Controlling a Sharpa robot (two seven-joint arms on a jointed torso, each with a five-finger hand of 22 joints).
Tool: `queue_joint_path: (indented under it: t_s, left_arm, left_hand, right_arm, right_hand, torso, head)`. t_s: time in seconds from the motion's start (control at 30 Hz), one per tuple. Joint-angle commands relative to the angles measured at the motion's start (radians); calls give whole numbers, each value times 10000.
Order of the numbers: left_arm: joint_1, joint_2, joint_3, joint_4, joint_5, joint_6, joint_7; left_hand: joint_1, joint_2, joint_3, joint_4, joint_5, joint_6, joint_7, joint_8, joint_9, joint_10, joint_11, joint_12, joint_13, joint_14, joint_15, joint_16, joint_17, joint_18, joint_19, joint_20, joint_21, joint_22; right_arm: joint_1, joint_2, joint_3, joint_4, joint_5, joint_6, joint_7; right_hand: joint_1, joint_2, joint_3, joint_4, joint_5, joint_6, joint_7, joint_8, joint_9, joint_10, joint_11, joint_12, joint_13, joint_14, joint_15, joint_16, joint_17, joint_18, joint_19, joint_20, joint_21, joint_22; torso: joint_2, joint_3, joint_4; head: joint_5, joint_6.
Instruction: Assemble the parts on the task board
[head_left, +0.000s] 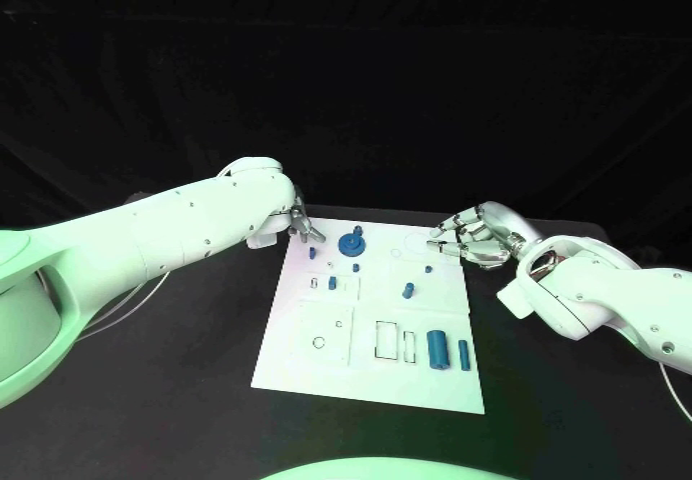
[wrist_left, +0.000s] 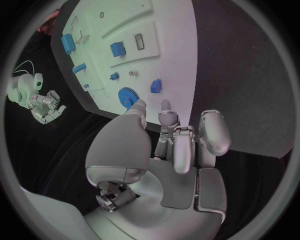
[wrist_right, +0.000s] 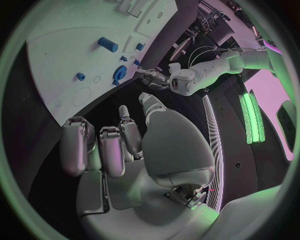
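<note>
The white task board (head_left: 375, 385) lies in the middle of the black table. A blue gear (head_left: 353, 240) stands near its far edge, also seen as the gear (wrist_left: 128, 95) and the gear (wrist_right: 120, 72). Small blue pegs (head_left: 332, 283) and a short cylinder (head_left: 408, 291) sit mid-board. Two larger blue cylinders (head_left: 437, 347) lie at the near right. My left hand (head_left: 300, 222) hovers at the board's far left corner, just left of the gear, fingers (wrist_left: 212, 130) apart and holding nothing. My right hand (head_left: 469, 240) hangs over the far right corner, fingers (wrist_right: 78, 145) spread, also holding nothing.
Outlined recesses (head_left: 387, 340) and a ring mark (head_left: 319, 343) show on the board's near half. Black table (head_left: 159, 400) surrounds the board on all sides. A cable (head_left: 123, 300) runs beside my left arm.
</note>
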Motion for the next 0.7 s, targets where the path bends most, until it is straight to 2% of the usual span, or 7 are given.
queue_joint_path:
  t_s: [0.03,0.13,0.3,0.7]
  left_arm:
    - [-5,23,-2,-18,-3,300,139]
    - [-8,22,-11,-36,60,352,146]
    - [-16,46,-24,-89,118,405,162]
    - [-76,113,-57,-94,319,489,222]
  left_hand:
    - [106,23,-63,-6,22,84,3,-25,-16,23,-24,23,-3,862,27,5,2198,81,102,5,48,22]
    - [106,23,-63,-6,22,84,3,-25,-16,23,-24,23,-3,862,27,5,2198,81,102,5,48,22]
    - [124,46,-75,-5,22,107,-3,-15,-20,34,-30,40,15,864,23,13,2205,67,135,3,86,88]
    - [164,121,-97,-1,23,153,-17,2,-34,55,-42,66,33,871,13,32,2220,55,166,-3,124,149]
  right_arm:
    - [-6,1,1,2,-76,108,36]
    - [-6,5,1,2,-76,106,38]
    - [-6,13,1,2,-76,103,40]
    - [-6,51,1,-9,-76,104,44]
  right_hand:
    - [-66,18,-12,53,49,22,-21,36,-15,-49,-20,-20,152,790,-98,-40,1628,57,-69,-14,-47,1009]
    - [-66,18,-12,53,49,22,-21,36,-15,-49,-20,-20,152,790,-98,-40,1628,57,-69,-14,-47,1009]
    - [-66,18,-12,53,49,22,-21,36,-15,-49,-20,-20,152,790,-98,-40,1628,57,-69,-14,-47,1009]
    - [-55,31,-10,50,58,22,-24,43,-16,-39,-23,-11,163,792,-101,-35,1637,54,-60,-16,-37,1018]
  torso:
    - [2,8,8]
    - [-6,16,-2]
    - [-8,-4,0]
    - [-17,1,1]
  head:
    - [-24,-23]
    - [-3,-39]
    - [-2,-59]
    - [24,-72]
